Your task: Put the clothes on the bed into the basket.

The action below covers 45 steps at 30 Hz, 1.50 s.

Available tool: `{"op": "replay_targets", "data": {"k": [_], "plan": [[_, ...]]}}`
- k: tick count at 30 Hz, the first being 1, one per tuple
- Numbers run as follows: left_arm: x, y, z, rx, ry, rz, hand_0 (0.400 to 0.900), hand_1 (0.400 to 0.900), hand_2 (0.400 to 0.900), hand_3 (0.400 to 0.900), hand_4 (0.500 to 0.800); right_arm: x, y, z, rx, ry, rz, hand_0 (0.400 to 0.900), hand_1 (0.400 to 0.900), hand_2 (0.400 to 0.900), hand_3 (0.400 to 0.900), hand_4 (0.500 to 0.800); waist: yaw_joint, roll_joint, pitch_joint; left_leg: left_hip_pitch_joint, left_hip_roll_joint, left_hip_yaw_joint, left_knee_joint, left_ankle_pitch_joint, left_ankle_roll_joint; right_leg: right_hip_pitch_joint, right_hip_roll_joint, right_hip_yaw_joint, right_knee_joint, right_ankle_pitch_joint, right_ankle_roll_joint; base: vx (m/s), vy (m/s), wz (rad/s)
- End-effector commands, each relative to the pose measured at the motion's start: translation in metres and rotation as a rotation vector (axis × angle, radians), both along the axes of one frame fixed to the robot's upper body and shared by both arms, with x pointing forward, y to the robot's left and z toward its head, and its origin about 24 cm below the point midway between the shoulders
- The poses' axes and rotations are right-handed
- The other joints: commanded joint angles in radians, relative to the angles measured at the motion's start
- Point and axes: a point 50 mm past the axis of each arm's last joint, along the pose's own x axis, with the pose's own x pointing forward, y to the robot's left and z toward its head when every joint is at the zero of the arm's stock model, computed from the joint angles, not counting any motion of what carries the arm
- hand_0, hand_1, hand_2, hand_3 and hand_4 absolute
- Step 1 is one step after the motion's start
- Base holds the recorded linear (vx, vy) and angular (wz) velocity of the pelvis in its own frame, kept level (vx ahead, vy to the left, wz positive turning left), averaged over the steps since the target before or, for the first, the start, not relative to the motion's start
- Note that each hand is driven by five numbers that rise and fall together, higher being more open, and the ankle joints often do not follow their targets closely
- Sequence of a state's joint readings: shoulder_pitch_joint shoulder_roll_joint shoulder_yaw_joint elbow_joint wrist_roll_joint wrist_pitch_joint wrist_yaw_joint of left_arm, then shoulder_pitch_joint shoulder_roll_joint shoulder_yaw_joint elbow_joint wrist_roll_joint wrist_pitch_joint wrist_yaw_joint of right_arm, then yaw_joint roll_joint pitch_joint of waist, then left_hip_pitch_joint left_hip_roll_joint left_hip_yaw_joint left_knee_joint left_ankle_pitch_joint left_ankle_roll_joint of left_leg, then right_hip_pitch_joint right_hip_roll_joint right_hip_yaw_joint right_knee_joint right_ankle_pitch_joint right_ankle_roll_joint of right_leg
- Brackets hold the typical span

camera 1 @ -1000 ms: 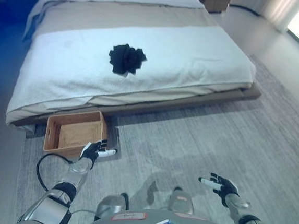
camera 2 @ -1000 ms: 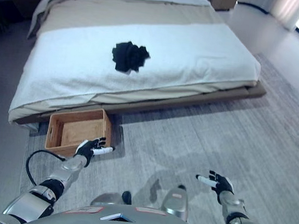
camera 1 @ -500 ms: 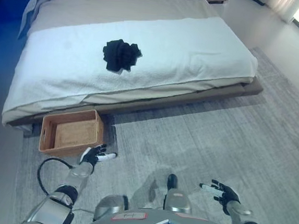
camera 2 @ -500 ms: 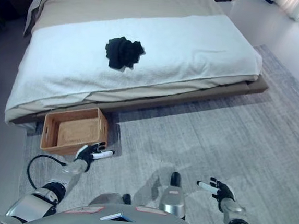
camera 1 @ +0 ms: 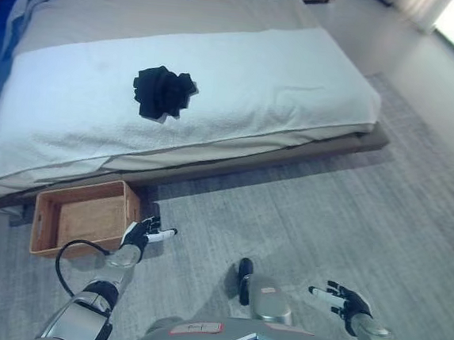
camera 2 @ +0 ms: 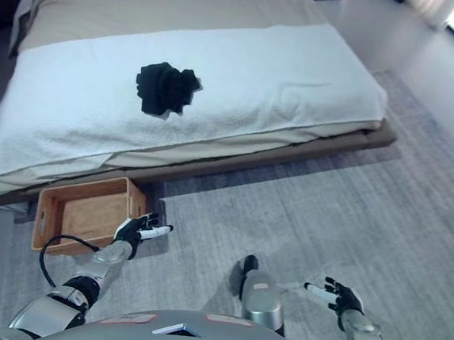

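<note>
I am approaching the bed; my left robot hand and right robot hand hang spread, holding nothing. Next, I judge, comes reaching the black clothes at upper left, the basket empty at lower left.

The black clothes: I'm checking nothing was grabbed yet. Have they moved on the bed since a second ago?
No. The black clothes lie on the same spot of the bed's white cover; only the camera shifted.
</note>
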<state>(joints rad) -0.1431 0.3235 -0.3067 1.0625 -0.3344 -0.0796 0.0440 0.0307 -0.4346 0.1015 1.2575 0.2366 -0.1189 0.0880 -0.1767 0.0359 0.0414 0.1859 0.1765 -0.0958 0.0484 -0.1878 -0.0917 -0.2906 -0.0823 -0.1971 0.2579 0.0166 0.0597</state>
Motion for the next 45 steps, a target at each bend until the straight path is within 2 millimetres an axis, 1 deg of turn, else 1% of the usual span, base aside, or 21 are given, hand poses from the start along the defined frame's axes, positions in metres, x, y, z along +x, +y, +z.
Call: {"op": "replay_targets", "data": {"k": [1,4,7,9,10,11,13,17,23,26,28,30,34,36,38,40,41,42,43,44,45], "plan": [[0.060,0.007,0.046,-0.003,-0.273,0.014,0.900,0.900,0.900,0.900,0.800,0.019,-0.030,0.020,-0.105,-0.091,-0.050,0.900,0.900,0.900,0.900,0.800,0.004,-0.057,0.015,0.005,-0.006,-0.009,0.302,0.270,-0.043,-0.027,0.020,0.084,-0.115,0.121,0.032,0.22,-0.285,-0.04],[0.069,0.000,0.052,-0.017,-0.302,-0.005,0.900,0.900,0.900,0.900,0.800,0.013,-0.039,0.022,-0.133,-0.072,-0.072,0.900,0.900,0.900,0.900,0.800,0.025,-0.091,0.037,-0.102,-0.038,-0.013,0.534,0.354,-0.027,0.052,0.048,0.108,-0.139,0.079,-0.023,0.21,-0.314,-0.04],[0.075,-0.003,0.054,-0.016,-0.300,-0.010,0.900,0.900,0.900,0.900,0.800,0.014,-0.040,0.023,-0.141,-0.070,-0.077,0.900,0.900,0.900,0.900,0.800,0.046,-0.121,0.062,-0.207,-0.037,0.051,0.593,0.353,-0.002,0.117,0.057,0.114,-0.153,0.053,-0.047,0.20,-0.252,-0.19],[0.074,-0.003,0.052,-0.014,-0.292,-0.007,0.900,0.900,0.900,0.900,0.800,0.016,-0.039,0.023,-0.145,-0.068,-0.072,0.900,0.900,0.900,0.900,0.800,0.086,-0.131,0.079,-0.332,-0.035,0.111,0.579,0.270,0.018,0.172,0.060,0.129,-0.166,0.036,-0.042,0.20,-0.094,-0.54],[0.074,-0.003,0.052,-0.013,-0.293,-0.008,0.900,0.900,0.900,0.900,0.800,0.016,-0.039,0.023,-0.144,-0.068,-0.072,0.900,0.900,0.900,0.900,0.800,0.085,-0.135,0.077,-0.333,-0.039,0.113,0.575,0.276,0.019,0.169,0.056,0.129,-0.167,0.038,-0.041,0.25,-0.033,-0.81],[0.070,0.001,0.050,-0.011,-0.284,0.008,0.900,0.900,0.900,0.900,0.800,0.019,-0.037,0.022,-0.145,-0.064,-0.053,0.900,0.900,0.900,0.900,0.800,0.113,-0.141,0.084,-0.414,-0.016,0.155,0.501,0.278,0.012,0.210,0.053,0.143,-0.175,0.027,-0.026,0.25,0.009,-0.79],[0.066,0.005,0.047,-0.003,-0.273,0.017,0.900,0.900,0.900,0.900,0.800,0.021,-0.034,0.022,-0.146,-0.064,-0.030,0.900,0.900,0.900,0.900,0.800,0.146,-0.124,0.096,-0.480,0.032,0.180,0.319,0.340,-0.003,0.252,0.070,0.162,-0.181,0.005,-0.011,0.33,0.075,-0.89],[0.058,0.011,0.043,-0.004,-0.255,0.041,0.900,0.900,0.900,0.900,0.800,0.021,-0.030,0.019,-0.142,-0.059,0.001,0.900,0.900,0.900,0.900,0.800,0.198,-0.083,0.112,-0.485,0.073,0.182,-0.009,0.466,-0.039,0.338,0.092,0.197,-0.183,-0.051,0.001,0.28,0.090,-0.47],[0.048,0.014,0.039,-0.019,-0.244,0.070,0.900,0.900,0.900,0.900,0.800,0.018,-0.031,0.019,-0.146,-0.054,0.010,0.900,0.900,0.900,0.900,0.800,0.217,-0.058,0.102,-0.488,0.096,0.196,-0.112,0.512,-0.062,0.404,0.090,0.222,-0.168,-0.104,0.000,0.21,0.060,-0.26],[0.050,0.015,0.041,-0.014,-0.250,0.073,0.900,0.900,0.900,0.900,0.800,0.021,-0.032,0.021,-0.155,-0.059,0.020,0.900,0.900,0.900,0.900,0.800,0.216,-0.036,0.100,-0.486,0.092,0.153,-0.119,0.519,-0.067,0.435,0.109,0.246,-0.156,-0.143,-0.008,0.23,0.077,-0.10],[0.051,0.017,0.041,-0.014,-0.255,0.085,0.900,0.900,0.900,0.900,0.800,0.023,-0.031,0.022,-0.150,-0.072,0.021,0.900,0.900,0.900,0.900,0.800,0.214,-0.027,0.097,-0.475,0.088,0.147,-0.112,0.515,-0.068,0.457,0.111,0.253,-0.149,-0.169,-0.007,0.22,0.106,-0.06],[0.051,0.019,0.042,-0.009,-0.262,0.106,0.900,0.900,0.900,0.900,0.800,0.029,-0.028,0.022,-0.141,-0.093,0.039,0.900,0.900,0.900,0.900,0.800,0.220,-0.028,0.086,-0.465,0.080,0.150,-0.091,0.502,-0.058,0.490,0.094,0.266,-0.150,-0.198,0.000,0.27,0.146,-0.29],[0.055,0.025,0.050,0.001,-0.304,0.116,0.900,0.900,0.900,0.900,0.800,0.049,-0.020,0.025,-0.128,-0.145,0.080,0.900,0.900,0.900,0.900,0.800,0.248,-0.047,0.057,-0.492,0.047,0.122,-0.044,0.468,-0.035,0.508,0.019,0.291,-0.139,-0.231,0.032,0.25,0.200,-0.35],[0.063,0.023,0.059,0.011,-0.342,0.084,0.900,0.900,0.900,0.900,0.800,0.053,-0.017,0.026,-0.118,-0.165,0.079,0.900,0.900,0.900,0.900,0.800,0.261,-0.065,0.046,-0.520,0.015,0.147,0.029,0.440,-0.017,0.528,-0.034,0.281,-0.134,-0.207,0.066,0.31,0.230,-0.01],[0.065,0.025,0.065,0.013,-0.373,0.061,0.900,0.900,0.900,0.900,0.800,0.053,-0.016,0.025,-0.108,-0.163,0.071,0.900,0.900,0.900,0.900,0.800,0.268,-0.090,0.028,-0.546,-0.030,0.160,0.104,0.387,0.004,0.509,-0.091,0.286,-0.092,-0.102,0.105,0.32,0.220,-0.06],[0.064,0.024,0.069,0.011,-0.393,0.036,0.900,0.900,0.900,0.900,0.800,0.054,-0.014,0.024,-0.097,-0.159,0.072,0.900,0.900,0.900,0.900,0.800,0.281,-0.104,0.013,-0.544,-0.064,0.177,0.123,0.349,0.027,0.484,-0.131,0.294,-0.061,-0.006,0.126,0.33,0.240,-0.10],[0.063,0.023,0.070,0.012,-0.394,0.027,0.900,0.900,0.900,0.900,0.800,0.055,-0.014,0.024,-0.095,-0.162,0.072,0.900,0.900,0.900,0.900,0.800,0.285,-0.109,0.007,-0.543,-0.081,0.181,0.128,0.331,0.039,0.465,-0.149,0.294,-0.031,0.053,0.131,0.40,0.343,-0.02],[0.063,0.024,0.072,0.016,-0.403,0.018,0.900,0.900,0.900,0.900,0.800,0.057,-0.013,0.024,-0.089,-0.168,0.063,0.900,0.900,0.900,0.900,0.800,0.291,-0.109,0.006,-0.520,-0.111,0.184,0.124,0.300,0.066,0.424,-0.164,0.302,0.061,0.179,0.133,0.29,0.262,-0.01],[0.063,0.024,0.072,0.016,-0.403,0.018,0.900,0.900,0.900,0.900,0.800,0.057,-0.012,0.024,-0.088,-0.168,0.063,0.900,0.900,0.900,0.900,0.800,0.292,-0.110,0.006,-0.519,-0.111,0.186,0.124,0.299,0.067,0.423,-0.165,0.305,0.062,0.179,0.133,0.35,0.370,0.08],[0.064,0.025,0.075,0.018,-0.413,0.015,0.900,0.900,0.900,0.900,0.800,0.058,-0.010,0.023,-0.078,-0.172,0.061,0.900,0.900,0.900,0.900,0.800,0.283,-0.093,0.012,-0.470,-0.133,0.177,0.100,0.278,0.094,0.372,-0.162,0.301,0.165,0.250,0.117,0.17,0.200,0.05],[0.064,0.025,0.075,0.018,-0.413,0.015,0.900,0.900,0.900,0.900,0.800,0.058,-0.010,0.023,-0.078,-0.172,0.061,0.900,0.900,0.900,0.900,0.800,0.283,-0.094,0.014,-0.468,-0.134,0.178,0.099,0.278,0.094,0.372,-0.163,0.302,0.169,0.247,0.117,0.26,0.300,0.15]]}}
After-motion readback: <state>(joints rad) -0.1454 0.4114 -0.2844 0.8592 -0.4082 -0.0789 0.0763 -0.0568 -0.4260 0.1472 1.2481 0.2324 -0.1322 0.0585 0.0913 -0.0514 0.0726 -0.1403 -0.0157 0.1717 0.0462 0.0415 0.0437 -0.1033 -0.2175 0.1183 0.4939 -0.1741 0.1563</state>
